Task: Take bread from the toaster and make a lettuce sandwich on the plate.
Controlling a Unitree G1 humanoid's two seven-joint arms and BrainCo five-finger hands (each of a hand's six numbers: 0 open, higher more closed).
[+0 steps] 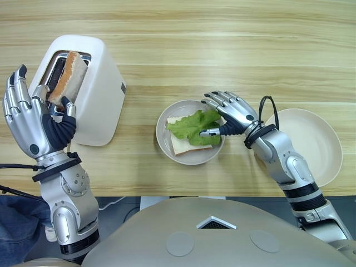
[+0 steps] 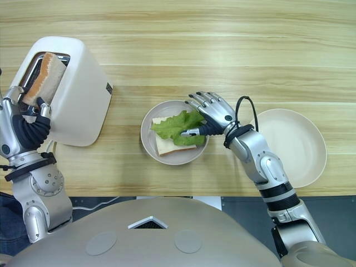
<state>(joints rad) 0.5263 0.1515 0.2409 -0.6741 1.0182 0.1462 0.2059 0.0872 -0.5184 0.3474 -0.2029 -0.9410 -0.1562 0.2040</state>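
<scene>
Left robot hand [image 1: 33,119] seemingly pinches toaster [image 1: 103,94] bread [image 1: 69,75]; right robot hand [image 1: 233,111] spread over lettuce [image 1: 189,127], spare plate [image 1: 317,139] beside.

Both eyes sit on the head and look forward and steeply down onto the counter [image 1: 222,33]; its near edge runs low across each frame. Range is close: you get the working strip of the counter, not the room. The eyes are side by side, so the right eye view shows everything shifted leftward. Shared field: toaster [image 1: 103,105] left, plate [image 1: 192,158] centre, empty dish [image 1: 308,146] right. The right eye view's left edge crops the left robot hand [image 2: 19,125].
</scene>
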